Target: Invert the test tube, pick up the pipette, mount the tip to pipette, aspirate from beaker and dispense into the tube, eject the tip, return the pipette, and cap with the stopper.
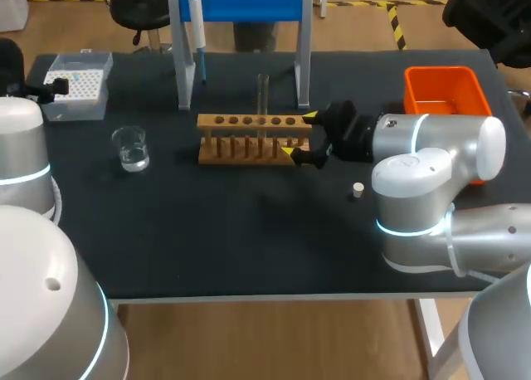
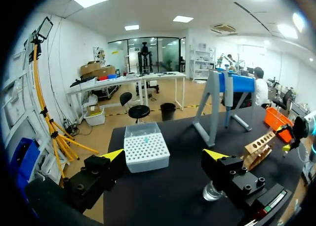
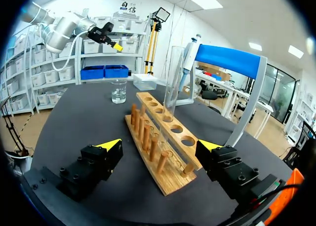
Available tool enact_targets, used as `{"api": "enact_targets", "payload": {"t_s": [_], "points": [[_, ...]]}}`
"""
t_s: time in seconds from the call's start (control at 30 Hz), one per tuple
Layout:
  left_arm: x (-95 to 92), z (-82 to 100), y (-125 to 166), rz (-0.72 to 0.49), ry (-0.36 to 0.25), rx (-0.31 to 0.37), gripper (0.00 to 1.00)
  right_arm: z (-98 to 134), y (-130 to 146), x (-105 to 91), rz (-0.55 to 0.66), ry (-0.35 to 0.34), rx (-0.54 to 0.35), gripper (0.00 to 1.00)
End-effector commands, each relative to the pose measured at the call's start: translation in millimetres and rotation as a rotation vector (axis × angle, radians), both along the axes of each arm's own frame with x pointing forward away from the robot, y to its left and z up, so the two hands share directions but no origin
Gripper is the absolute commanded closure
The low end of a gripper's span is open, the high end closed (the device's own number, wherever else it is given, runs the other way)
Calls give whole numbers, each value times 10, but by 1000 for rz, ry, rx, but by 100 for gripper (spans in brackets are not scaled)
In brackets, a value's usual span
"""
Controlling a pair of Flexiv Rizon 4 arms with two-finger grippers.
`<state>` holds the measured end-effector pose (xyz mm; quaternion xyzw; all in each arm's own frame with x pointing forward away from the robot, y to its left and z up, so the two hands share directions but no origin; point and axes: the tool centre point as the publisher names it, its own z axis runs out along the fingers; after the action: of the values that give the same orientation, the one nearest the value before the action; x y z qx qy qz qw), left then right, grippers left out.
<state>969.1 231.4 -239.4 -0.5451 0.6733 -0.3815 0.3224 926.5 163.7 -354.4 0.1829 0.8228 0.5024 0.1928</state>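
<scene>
A clear test tube (image 1: 262, 98) (image 3: 173, 78) stands upright in a hole of the wooden rack (image 1: 249, 138) (image 3: 158, 137). My right gripper (image 1: 299, 134) (image 3: 160, 146) is open, its yellow tips on either side of the rack's right end, not touching the tube. The pipette (image 1: 196, 27) (image 3: 190, 53) hangs on the blue-topped stand (image 1: 241, 7). My left gripper (image 1: 51, 87) (image 2: 164, 157) is open above the table's far left, with the white tip box (image 1: 76, 83) (image 2: 145, 147) just ahead. The beaker (image 1: 131, 148) (image 3: 118, 92) holds clear liquid. A small white stopper (image 1: 358, 189) lies on the table.
An orange bin (image 1: 444, 90) (image 2: 274, 120) sits at the far right, behind my right arm. The stand's grey legs (image 1: 303, 73) rise just behind the rack. Black tabletop (image 1: 232, 231) stretches in front of the rack.
</scene>
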Motion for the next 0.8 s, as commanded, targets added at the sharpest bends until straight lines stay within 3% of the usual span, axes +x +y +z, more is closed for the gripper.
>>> {"api": "enact_targets", "payload": {"t_s": [0.03,0.8], "points": [[301,-166,-27,40,12,22,0,-5,-5,0,0,0,1,0],[835,-560,257,56,40,7,0,-5,-5,0,0,0,1,0]]}}
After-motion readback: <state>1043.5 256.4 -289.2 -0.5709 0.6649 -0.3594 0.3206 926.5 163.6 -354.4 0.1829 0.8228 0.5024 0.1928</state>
